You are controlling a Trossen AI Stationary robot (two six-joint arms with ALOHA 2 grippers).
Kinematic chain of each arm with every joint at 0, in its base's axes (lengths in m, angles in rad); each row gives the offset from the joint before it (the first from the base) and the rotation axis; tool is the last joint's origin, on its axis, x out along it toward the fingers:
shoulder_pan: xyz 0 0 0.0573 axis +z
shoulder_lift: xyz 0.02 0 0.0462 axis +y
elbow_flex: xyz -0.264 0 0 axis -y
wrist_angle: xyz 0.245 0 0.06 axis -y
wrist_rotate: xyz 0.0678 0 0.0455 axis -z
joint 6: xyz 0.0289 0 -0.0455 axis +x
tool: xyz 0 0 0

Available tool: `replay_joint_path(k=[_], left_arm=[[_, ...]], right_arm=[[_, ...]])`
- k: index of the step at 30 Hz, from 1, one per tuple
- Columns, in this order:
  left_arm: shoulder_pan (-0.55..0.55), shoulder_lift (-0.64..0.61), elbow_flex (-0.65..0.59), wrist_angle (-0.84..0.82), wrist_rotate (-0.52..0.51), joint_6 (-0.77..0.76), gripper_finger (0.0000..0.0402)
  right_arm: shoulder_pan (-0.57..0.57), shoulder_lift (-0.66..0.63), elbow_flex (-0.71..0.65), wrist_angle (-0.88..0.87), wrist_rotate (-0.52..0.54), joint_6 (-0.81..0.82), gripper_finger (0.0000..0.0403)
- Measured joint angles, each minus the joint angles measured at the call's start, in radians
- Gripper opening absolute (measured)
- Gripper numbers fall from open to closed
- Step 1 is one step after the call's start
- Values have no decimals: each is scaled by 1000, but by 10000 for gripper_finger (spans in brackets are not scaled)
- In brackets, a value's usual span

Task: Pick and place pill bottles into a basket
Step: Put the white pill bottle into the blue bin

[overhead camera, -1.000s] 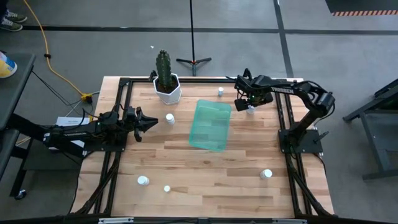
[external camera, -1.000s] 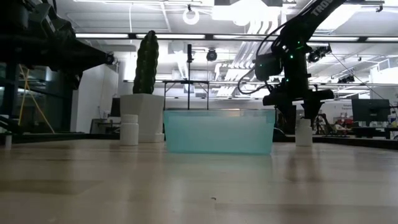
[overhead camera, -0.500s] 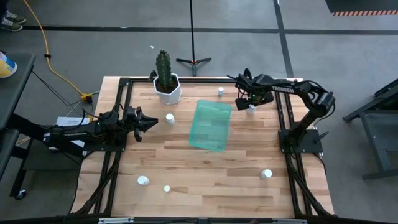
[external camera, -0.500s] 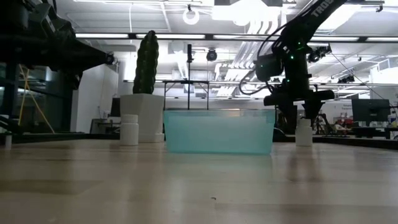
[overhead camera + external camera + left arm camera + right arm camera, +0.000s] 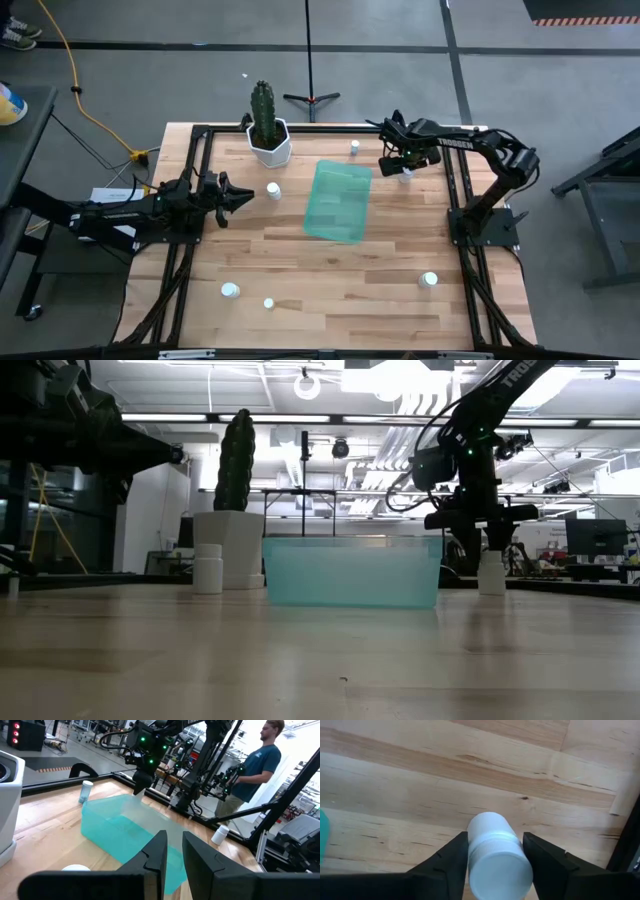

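Six pill bottles are counted on the wooden worktop (image 5: 300,270) in the high view. One bottle (image 5: 404,172) stands upright near the far right edge, to the right of the basket (image 5: 340,200) and apart from it, and the right hand (image 5: 403,166) is set down over it. In the right wrist view this bottle (image 5: 497,854) is seen between the two dark fingers (image 5: 449,862), which lie close at either side of its cap; whether they press on it cannot be told.

A second bottle (image 5: 354,147) stands just beyond the basket's far end. A third (image 5: 273,189) stands to the left of the basket, in front of the single white hexagonal pot (image 5: 270,143) holding a cactus. Two more (image 5: 230,291) (image 5: 268,302) lie near the front left, and a sixth (image 5: 429,280) sits at the front right.

One basket is present, a teal tray lying near the middle of the worktop with no bottle in it.

The left hand (image 5: 235,196) is held level at the left side, short of the third bottle, its fingers (image 5: 160,852) a narrow gap apart with nothing between them.

One person (image 5: 250,775) in a teal shirt is seen beyond the worktop in the left wrist view.
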Motion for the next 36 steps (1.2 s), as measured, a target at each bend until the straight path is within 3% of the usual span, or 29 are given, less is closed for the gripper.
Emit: replay_joint_path(k=[12,19,27,36], left_arm=[[0,0,0,0,0,0,95],[0,0,0,0,0,0,95],[0,0,0,0,0,0,95],[0,0,0,0,0,0,95]], right_arm=[[0,0,0,-22,-5,4,167],[3,1,12,-57,-65,-18,166],[41,-19,138,-88,-98,-29,147],[157,-23,354,-114,-125,-25,155]])
